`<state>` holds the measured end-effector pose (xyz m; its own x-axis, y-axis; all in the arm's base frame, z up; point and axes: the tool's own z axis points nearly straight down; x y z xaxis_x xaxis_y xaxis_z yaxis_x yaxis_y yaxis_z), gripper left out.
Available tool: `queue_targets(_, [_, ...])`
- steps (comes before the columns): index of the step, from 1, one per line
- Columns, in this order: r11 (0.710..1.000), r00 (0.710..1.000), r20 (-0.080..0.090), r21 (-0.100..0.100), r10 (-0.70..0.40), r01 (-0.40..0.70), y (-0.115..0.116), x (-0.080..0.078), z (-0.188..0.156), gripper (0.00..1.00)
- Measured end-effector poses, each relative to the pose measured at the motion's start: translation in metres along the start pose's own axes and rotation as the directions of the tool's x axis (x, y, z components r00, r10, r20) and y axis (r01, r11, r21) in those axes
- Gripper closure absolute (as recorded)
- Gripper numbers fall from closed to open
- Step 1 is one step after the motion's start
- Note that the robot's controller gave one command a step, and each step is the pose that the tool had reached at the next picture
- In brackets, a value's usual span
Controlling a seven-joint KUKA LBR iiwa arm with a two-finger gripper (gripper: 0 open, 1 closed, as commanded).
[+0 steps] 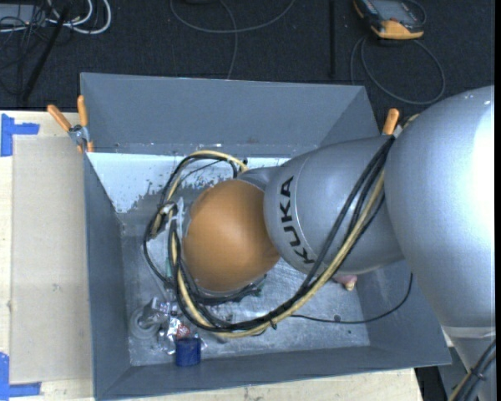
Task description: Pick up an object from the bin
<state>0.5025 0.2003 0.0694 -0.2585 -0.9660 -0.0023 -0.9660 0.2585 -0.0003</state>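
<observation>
- Arm (359, 215), silver, marked KUKA, reaches down into the grey metal bin (225, 111) from the right.
- Orange cover (230, 236), a smooth dome at the wrist, sits directly above the hand (231, 293); black and yellow cables (184, 295) loop round it.
- Hand state: cannot tell whether it is wide, narrow or holding anything, as the dome hides it from above.
- Hand is low over the bin floor (334, 328), about mid-bin, nearer the front wall than the back.
- Nearest things lie left of and in front of the hand, in a small heap at the front-left corner:
  - a crumpled silvery piece (153, 316), just left of the hand;
  - a small blue block (188, 352), in front of and left of the hand, close to the front wall.
- A small pink thing (347, 283) lies right of the hand, partly under the arm.
- Bin floor: bare grey metal, scuffed, with pale scratches thickest behind and left of the hand.
- Room: dark floor (259, 48) beyond the bin's back wall, with thin cables across it and an orange-and-black device (390, 17).
</observation>
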Motion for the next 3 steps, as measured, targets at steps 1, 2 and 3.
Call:
queue_targets(1, [1.000,1.000,-0.001,-0.002,0.007,-0.007,0.000,0.000,0.000,0.00])
queue_targets(2, [1.000,1.000,0.010,0.005,0.007,-0.007,-0.002,-0.004,-0.004,1.00])
queue_targets(3, [1.000,1.000,0.000,-0.001,0.014,-0.014,-0.002,-0.005,-0.018,1.00])
